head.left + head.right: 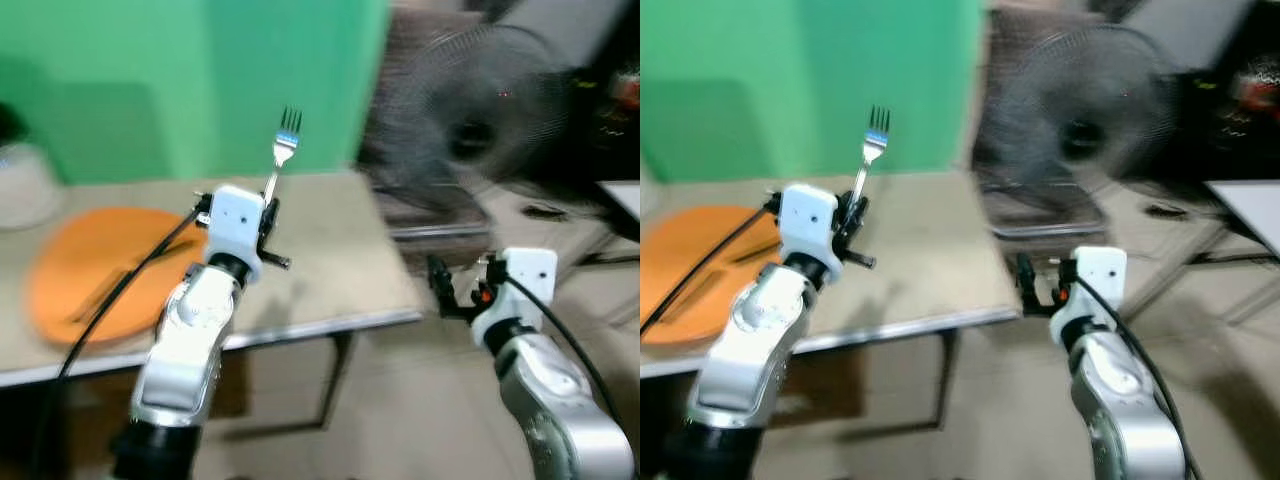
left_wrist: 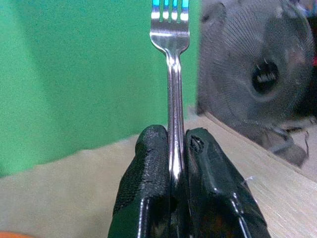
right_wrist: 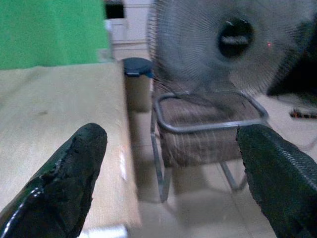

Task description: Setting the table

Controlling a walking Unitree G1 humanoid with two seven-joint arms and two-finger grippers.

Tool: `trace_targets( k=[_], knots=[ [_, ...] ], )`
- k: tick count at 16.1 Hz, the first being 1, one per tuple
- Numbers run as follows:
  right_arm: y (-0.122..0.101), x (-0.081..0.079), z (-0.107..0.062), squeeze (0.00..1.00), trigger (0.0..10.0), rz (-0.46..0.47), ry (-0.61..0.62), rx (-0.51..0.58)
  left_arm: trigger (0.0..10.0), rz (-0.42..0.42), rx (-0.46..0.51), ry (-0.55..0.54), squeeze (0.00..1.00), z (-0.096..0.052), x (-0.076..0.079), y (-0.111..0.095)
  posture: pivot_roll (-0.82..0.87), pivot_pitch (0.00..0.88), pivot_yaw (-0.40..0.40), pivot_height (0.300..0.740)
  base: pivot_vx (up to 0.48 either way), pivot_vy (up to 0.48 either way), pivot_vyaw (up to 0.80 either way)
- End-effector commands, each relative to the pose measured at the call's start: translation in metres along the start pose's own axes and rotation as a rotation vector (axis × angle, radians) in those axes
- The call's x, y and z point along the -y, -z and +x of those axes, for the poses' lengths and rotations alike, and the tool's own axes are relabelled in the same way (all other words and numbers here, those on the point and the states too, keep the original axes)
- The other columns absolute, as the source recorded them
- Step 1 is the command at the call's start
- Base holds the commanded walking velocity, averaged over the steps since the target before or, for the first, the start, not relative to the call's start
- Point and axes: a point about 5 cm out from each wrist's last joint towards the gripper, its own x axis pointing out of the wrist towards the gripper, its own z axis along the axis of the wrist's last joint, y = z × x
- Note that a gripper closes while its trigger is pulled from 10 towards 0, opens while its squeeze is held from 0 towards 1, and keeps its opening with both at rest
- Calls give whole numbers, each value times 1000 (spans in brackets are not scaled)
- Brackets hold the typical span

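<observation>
The left arm reaches up and forward over the table, its left gripper clamped on the handle of a fork; the fork stands nearly upright, tines up, against the green wall. The right arm is bent low beside the table's right edge, and the right gripper hangs off the table over the floor, its two fingers spread wide and holding nothing. An orange plate lies on the table's left part, near the front edge, with what may be a dark utensil across it, though blur hides its form; bare tabletop runs from the plate to the right edge. Past that edge stands a chair with a fan in front of its backrest. The right wrist view also shows a dark bin beside the table's far corner.
</observation>
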Motion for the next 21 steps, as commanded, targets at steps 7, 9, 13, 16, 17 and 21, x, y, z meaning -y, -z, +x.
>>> trace_targets(
  k=[7, 9, 13, 16, 17, 21],
  knots=[
    [-1, 11, -8, 0, 10000, -12, 73, 9, 10000, 3, 9, 31, 0, 5, 5, -6, -22, 0, -42, 740, 0, -478, -800],
    [0, 10, -10, 0, 10000, -11, 75, 7, 10000, 1, 5, 32, 0, 4, 3, -5, -34, 0, -32, 740, 0, -476, -800],
    [1, 15, -16, 0, 10000, -12, 102, 6, 10000, -2, 2, 48, 0, 5, 5, -4, -46, 0, -22, 740, 0, -471, -800],
    [1, 15, -19, 0, 10000, -9, 109, 2, 10000, 2, -2, 63, 0, 5, 7, -3, -54, 0, -16, 740, 0, -449, -800],
    [1, 15, -19, 0, 10000, -9, 111, 2, 10000, 2, 0, 65, 0, 6, 7, -3, -52, 0, -17, 740, 0, -442, -800],
    [1, 17, -17, 0, 10000, -8, 115, 6, 10000, 7, 11, 69, 0, 9, 8, -6, -50, 0, -16, 740, 0, -445, -800]
  ],
)
